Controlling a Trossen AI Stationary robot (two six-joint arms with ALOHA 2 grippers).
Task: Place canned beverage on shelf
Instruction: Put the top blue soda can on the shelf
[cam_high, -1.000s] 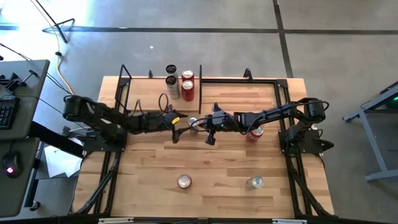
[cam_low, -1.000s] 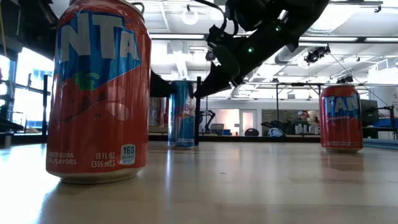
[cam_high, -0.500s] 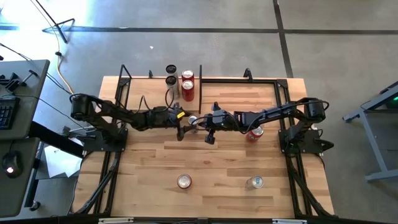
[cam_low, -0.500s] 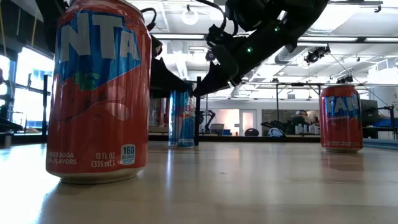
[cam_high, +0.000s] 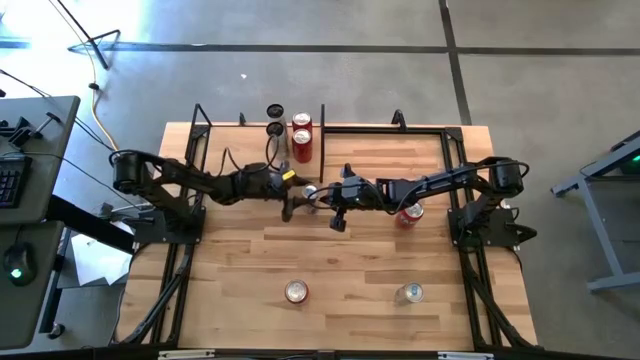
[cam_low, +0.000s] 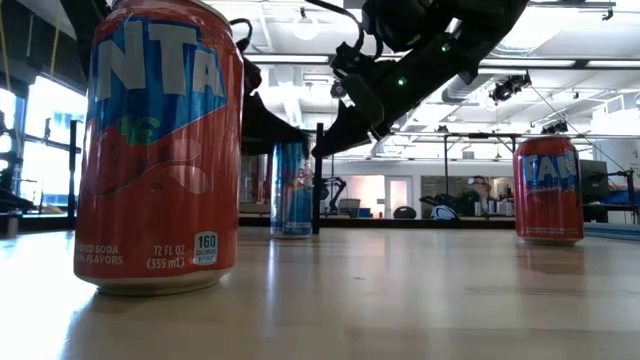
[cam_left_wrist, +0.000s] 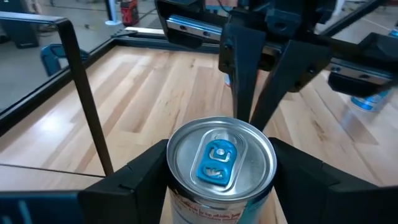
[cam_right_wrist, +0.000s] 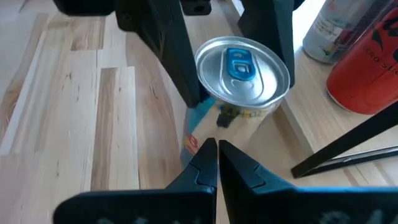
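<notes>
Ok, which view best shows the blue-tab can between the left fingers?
Left wrist view: the can sits centred between the left fingers. Right wrist view shows it too; high view only a speck; low view its side.

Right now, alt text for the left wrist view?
A silver-topped can with a blue pull tab stands upright between the left claw's two dark fingers on the pale wood tabletop. Just beyond it hangs the right claw, fingers together, and a thin black metal upright rises beside the can.
</notes>
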